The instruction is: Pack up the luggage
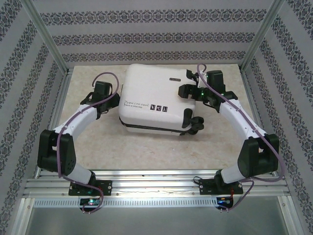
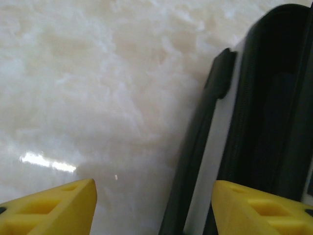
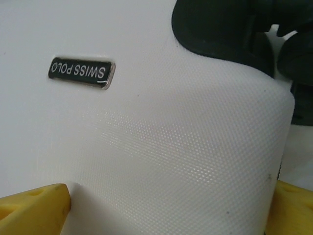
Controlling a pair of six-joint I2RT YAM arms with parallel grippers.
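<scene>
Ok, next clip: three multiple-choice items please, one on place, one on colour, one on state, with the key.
1. Where is the case? A. On the table, between left gripper and right gripper. B. Left of both arms. C. On the front rail.
2. What colour are the fingers? A. Red. B. Yellow. C. Blue.
3. How does the case lie? A. Upright on its wheels. B. Spread wide open. C. Flat, lid up.
Key: 1 A, a gripper sits at each side in the top view. 2 B, both wrist views show them yellow. 3 C, its white lid faces up.
</scene>
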